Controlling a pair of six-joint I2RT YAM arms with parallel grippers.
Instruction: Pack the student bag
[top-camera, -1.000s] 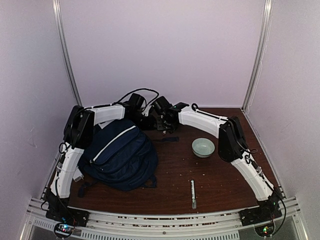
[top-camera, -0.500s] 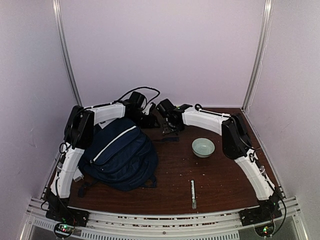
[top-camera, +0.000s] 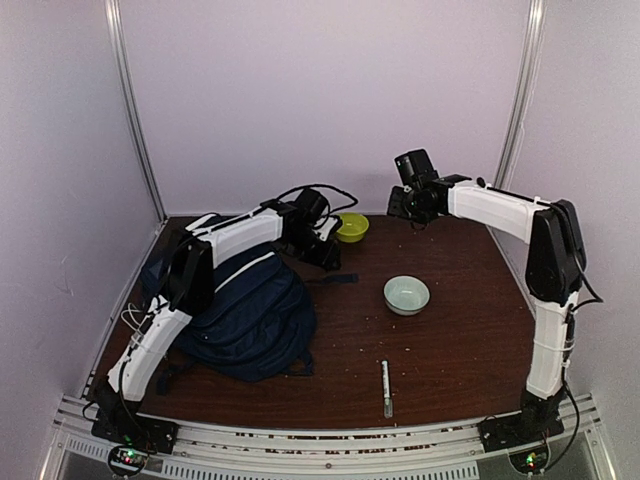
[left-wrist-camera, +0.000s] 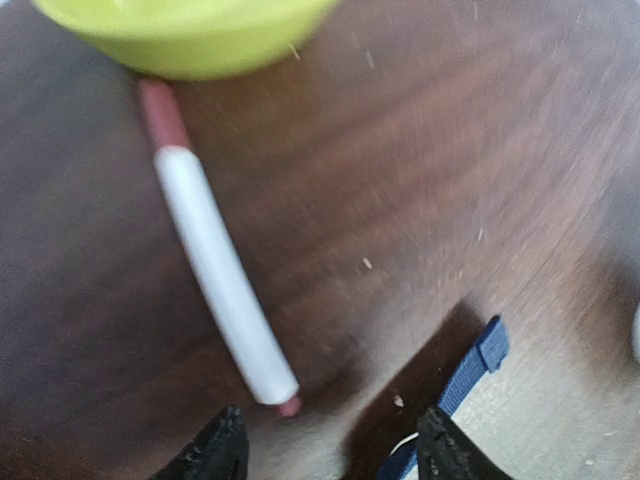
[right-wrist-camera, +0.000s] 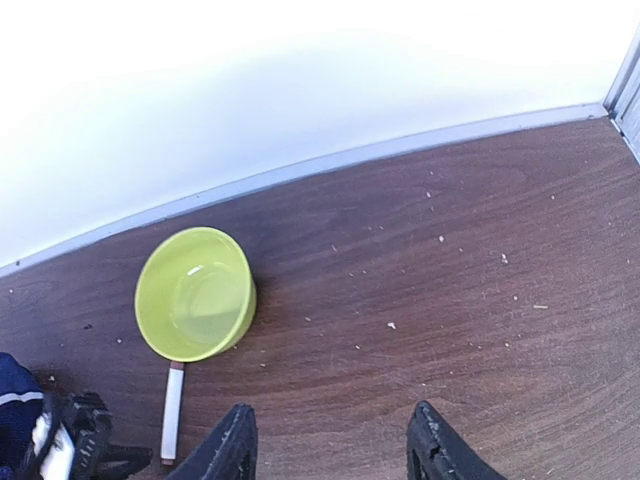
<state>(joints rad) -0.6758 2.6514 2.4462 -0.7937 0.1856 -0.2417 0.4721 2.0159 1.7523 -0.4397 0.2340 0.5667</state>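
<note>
The student bag (top-camera: 240, 312), navy with a white stripe, lies at the table's left. My left gripper (top-camera: 327, 247) hangs just past its top right corner, open and empty (left-wrist-camera: 330, 455). Under it lies a white marker (left-wrist-camera: 215, 270) with a red cap, its near end just ahead of the left fingertip. The marker's capped end touches a yellow-green bowl (left-wrist-camera: 190, 35). A blue bag strap (left-wrist-camera: 465, 375) lies by the right fingertip. My right gripper (top-camera: 403, 208) is raised at the back right, open (right-wrist-camera: 333, 450) over bare wood, holding nothing.
The yellow-green bowl (top-camera: 351, 227) sits near the back wall; the right wrist view shows it (right-wrist-camera: 195, 293) with the marker (right-wrist-camera: 172, 410) beside it. A pale green bowl (top-camera: 407, 295) stands mid-table. A thin pen (top-camera: 386, 388) lies near the front edge.
The right gripper left the bag's top. The right arm rose and swung to the back right. The left gripper shifted right towards the yellow-green bowl, which now shows.
</note>
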